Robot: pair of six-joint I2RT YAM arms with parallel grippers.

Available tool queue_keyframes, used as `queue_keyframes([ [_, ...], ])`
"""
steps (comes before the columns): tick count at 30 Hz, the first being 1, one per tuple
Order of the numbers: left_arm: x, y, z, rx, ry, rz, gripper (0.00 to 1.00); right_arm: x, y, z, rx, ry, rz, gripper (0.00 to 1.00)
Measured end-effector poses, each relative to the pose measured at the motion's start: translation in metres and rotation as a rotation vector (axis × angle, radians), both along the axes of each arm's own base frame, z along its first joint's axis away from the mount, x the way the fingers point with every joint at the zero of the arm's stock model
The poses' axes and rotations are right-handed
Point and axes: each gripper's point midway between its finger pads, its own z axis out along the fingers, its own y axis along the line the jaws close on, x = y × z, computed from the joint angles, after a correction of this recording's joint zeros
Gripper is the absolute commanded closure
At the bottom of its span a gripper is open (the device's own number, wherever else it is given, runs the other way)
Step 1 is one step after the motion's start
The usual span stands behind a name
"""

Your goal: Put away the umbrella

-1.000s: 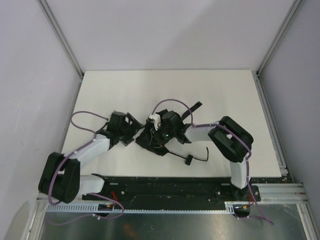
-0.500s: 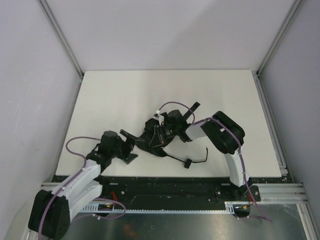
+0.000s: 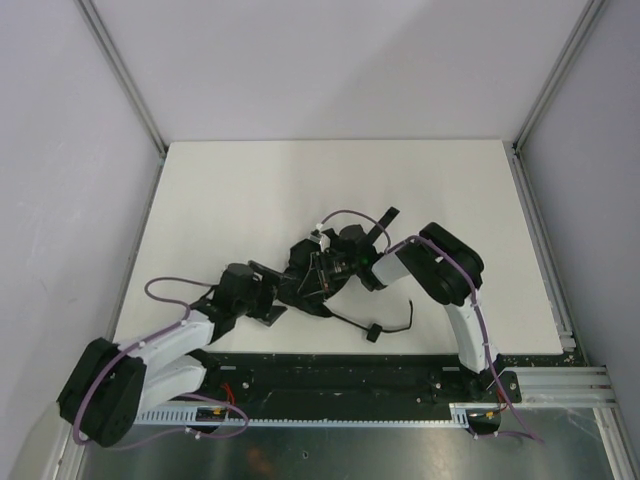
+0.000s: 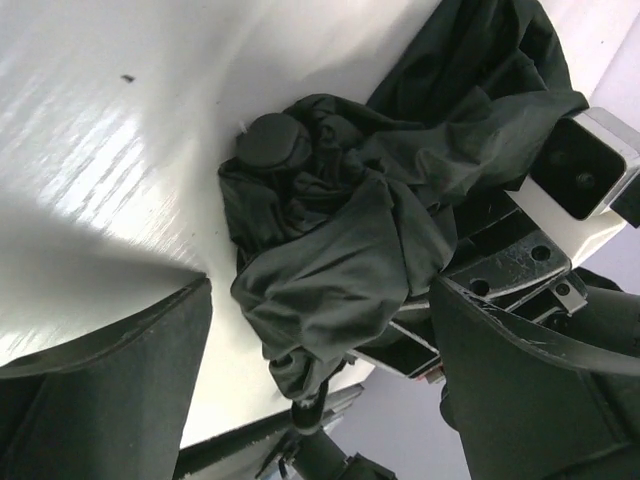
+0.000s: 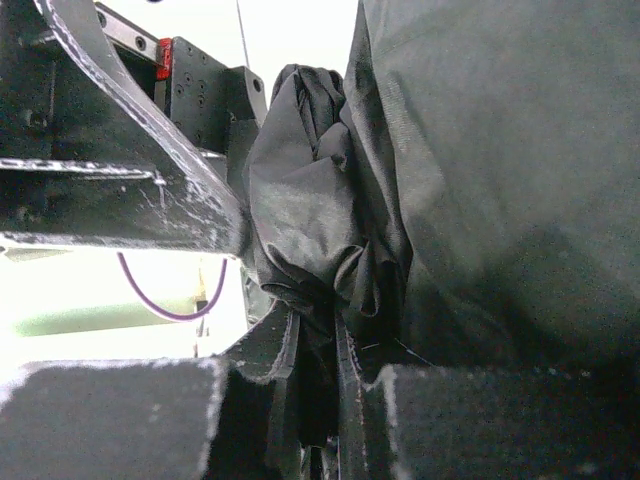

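The umbrella (image 3: pixel 301 287) lies crumpled as a dark fabric bundle at the middle of the white table (image 3: pixel 250 190). Its thin black wrist strap (image 3: pixel 375 328) trails toward the front edge. In the left wrist view the canopy (image 4: pixel 340 250) and a round black knob (image 4: pixel 272 140) fill the middle. My left gripper (image 3: pixel 270 293) is open, its jaws on either side of the bundle's near end (image 4: pixel 320 370). My right gripper (image 3: pixel 324 268) is shut on a fold of the canopy (image 5: pixel 320 230), with the fabric pinched between its pads (image 5: pixel 320 400).
A black strip (image 3: pixel 385 218) sticks out behind the right wrist. The black base rail (image 3: pixel 330 375) runs along the table's front edge. Grey walls with metal posts stand on the left, right and back.
My left arm pulled back toward the front left, then moved right again up to the umbrella. My right gripper kept hold and shifted slightly, and the bundle moved with it.
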Motion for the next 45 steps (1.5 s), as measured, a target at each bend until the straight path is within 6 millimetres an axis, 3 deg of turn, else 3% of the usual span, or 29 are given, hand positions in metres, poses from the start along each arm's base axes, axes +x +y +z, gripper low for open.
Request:
queue_keyframes([
  [8, 0.020, -0.010, -0.013, 0.032, -0.029, 0.023, 0.49, 0.001, 0.001, 0.002, 0.016, 0.019, -0.012, 1.00],
  [13, 0.028, -0.012, -0.017, 0.046, -0.059, 0.014, 0.81, 0.009, -0.003, 0.001, 0.013, 0.017, -0.038, 1.00],
  [15, 0.029, -0.013, -0.017, 0.049, -0.070, 0.008, 0.88, 0.010, -0.003, 0.000, 0.009, 0.016, -0.043, 1.00],
  [19, 0.029, -0.013, -0.018, 0.059, -0.081, -0.005, 0.92, 0.011, -0.003, -0.001, 0.005, 0.011, -0.044, 0.95],
  [26, 0.028, -0.014, -0.018, 0.071, -0.093, -0.032, 1.00, 0.011, -0.004, 0.006, -0.036, -0.028, -0.036, 0.49],
  [29, 0.028, -0.014, -0.018, 0.075, -0.097, -0.041, 1.00, 0.010, -0.004, 0.016, -0.077, -0.078, -0.018, 0.37],
  [32, 0.028, -0.015, -0.017, 0.086, -0.095, -0.051, 1.00, 0.009, -0.008, 0.024, -0.143, -0.150, -0.006, 0.32],
  [37, 0.030, -0.017, -0.016, 0.118, -0.034, -0.059, 1.00, 0.020, -0.037, 0.035, -0.282, -0.300, -0.050, 0.26],
  [41, 0.030, -0.023, -0.017, 0.120, 0.022, -0.082, 1.00, 0.035, -0.053, 0.067, -0.353, -0.581, -0.114, 0.21],
  [45, 0.027, -0.028, -0.017, 0.109, 0.054, -0.106, 1.00, 0.023, -0.048, 0.095, -0.339, -0.827, -0.104, 0.19],
])
